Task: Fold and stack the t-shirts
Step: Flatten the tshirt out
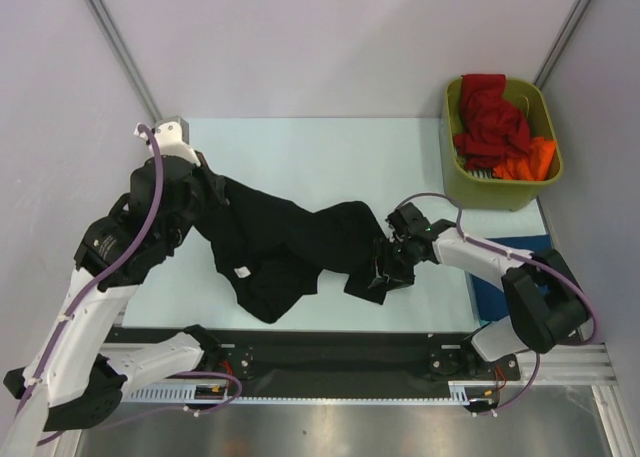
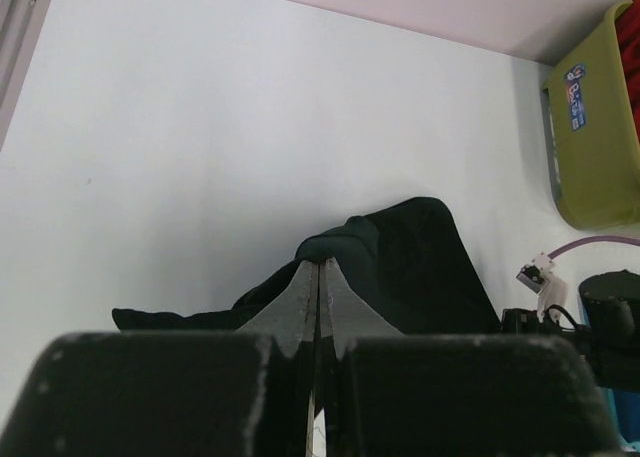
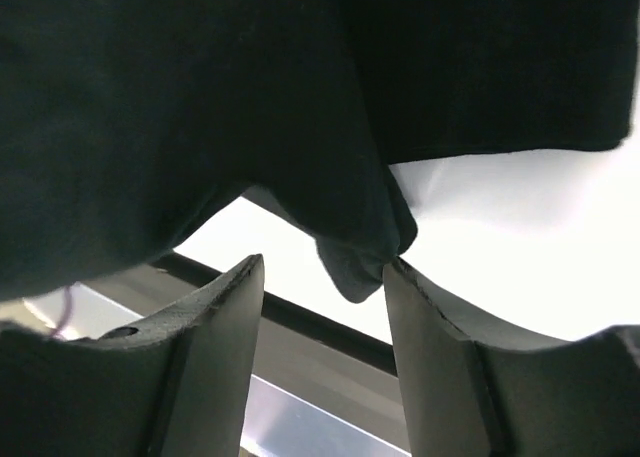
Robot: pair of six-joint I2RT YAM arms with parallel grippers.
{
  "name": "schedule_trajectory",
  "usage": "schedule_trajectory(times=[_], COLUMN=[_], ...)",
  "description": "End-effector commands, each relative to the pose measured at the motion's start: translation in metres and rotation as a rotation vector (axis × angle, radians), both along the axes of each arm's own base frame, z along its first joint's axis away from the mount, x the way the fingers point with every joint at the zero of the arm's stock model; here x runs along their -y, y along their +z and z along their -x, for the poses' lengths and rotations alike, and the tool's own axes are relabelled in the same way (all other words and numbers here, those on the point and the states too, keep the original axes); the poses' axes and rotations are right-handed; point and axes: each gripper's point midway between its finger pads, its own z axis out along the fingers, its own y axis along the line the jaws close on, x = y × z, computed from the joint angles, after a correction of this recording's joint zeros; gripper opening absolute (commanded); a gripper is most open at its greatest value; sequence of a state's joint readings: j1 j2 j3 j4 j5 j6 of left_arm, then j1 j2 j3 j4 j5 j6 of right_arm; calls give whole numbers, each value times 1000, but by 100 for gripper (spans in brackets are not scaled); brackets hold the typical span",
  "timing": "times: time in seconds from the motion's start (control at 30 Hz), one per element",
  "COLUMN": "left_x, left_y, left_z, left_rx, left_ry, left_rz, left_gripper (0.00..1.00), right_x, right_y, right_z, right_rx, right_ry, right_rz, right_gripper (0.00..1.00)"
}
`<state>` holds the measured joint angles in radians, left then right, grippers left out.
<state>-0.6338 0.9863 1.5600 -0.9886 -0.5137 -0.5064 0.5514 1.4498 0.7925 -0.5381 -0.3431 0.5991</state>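
Note:
A black t-shirt [image 1: 290,242] stretches rumpled across the table from the left arm to the right arm. My left gripper [image 1: 203,177] holds its upper left end lifted; in the left wrist view the jaws [image 2: 318,265] are pressed together, with the black t-shirt [image 2: 400,267] trailing away beyond them. My right gripper [image 1: 385,265] is at the shirt's right end. In the right wrist view its fingers [image 3: 322,267] stand apart. A hanging corner of the black t-shirt [image 3: 250,107] dips between them and touches the right finger [image 3: 420,317]. A red t-shirt [image 1: 490,117] and an orange one [image 1: 525,162] lie in the bin.
The olive-green bin [image 1: 503,199] stands at the table's far right corner, also seen in the left wrist view [image 2: 595,137]. A dark blue item [image 1: 495,282] lies under the right arm at the right edge. A black rail [image 1: 330,352] runs along the near edge.

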Motion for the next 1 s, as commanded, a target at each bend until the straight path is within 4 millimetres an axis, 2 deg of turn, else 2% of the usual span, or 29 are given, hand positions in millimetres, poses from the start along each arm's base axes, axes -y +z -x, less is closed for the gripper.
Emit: schedule_trajectory(times=[0.0,0.03,0.13,0.17,0.2,0.23,0.27,0.3,0.37,0.4,0.43,0.53,0.57,0.63,0.67,0.7,0.73,0.77,0.87,0.9,0.93,0.97], left_x=[-9,-10,-15,-17,-20,-24,-26,-30,-38,-41,-45,-52,-52,-54,-53,-52,-52,-53,-56,-57,-59,-61], left_y=[32,34,37,39,40,40,40,42,41,42,39,34,32,25,24,21,17,17,13,12,10,11], left_z=[-1,-1,1,3,4,5,7,9,12,15,17,22,24,26,27,28,29,31,33,35,36,38], left_rx=[101,106,115,122,126,127,132,141,145,150,146,150,146,137,134,128,115,116,108,107,103,109], left_ry=[21,19,28,30,37,48,54,62,82,87,97,116,114,114,107,99,94,92,87,91,92,93], left_rz=[24,21,9,10,4,-8,-12,-13,-33,-34,-45,-47,-48,-50,-51,-53,-62,-63,-82,-86,-93,-87], left_gripper=[0,0,0,0,0,0,0,0,0,0,0,0,0,0,0,0,0,0,0,0,0,0], right_x=[4,4,10,16,20,33,41,56,67,80,83,75,65,51,46,48,44,48,49,48,46,39], right_y=[-9,-8,-2,1,12,17,26,34,61,68,77,86,83,87,78,76,89,88,102,112,113,107], right_z=[-11,-11,-9,-8,-7,6,6,19,17,20,19,11,10,-7,-14,-15,-31,-35,-20,-8,2,28], right_rx=[26,24,21,24,47,12,39,9,77,73,88,100,74,104,68,35,73,55,51,72,64,1], right_ry=[23,32,45,38,30,24,-1,-10,-45,-60,-70,-28,8,96,135,165,206,213,222,215,222,256], right_rz=[92,101,133,168,179,232,277,328,345,386,376,299,253,193,207,231,238,280,273,235,200,136], right_gripper=[56,54,26,10,2,0,0,0,0,0,0,0,0,0,0,0,0,0,0,0,0,0])
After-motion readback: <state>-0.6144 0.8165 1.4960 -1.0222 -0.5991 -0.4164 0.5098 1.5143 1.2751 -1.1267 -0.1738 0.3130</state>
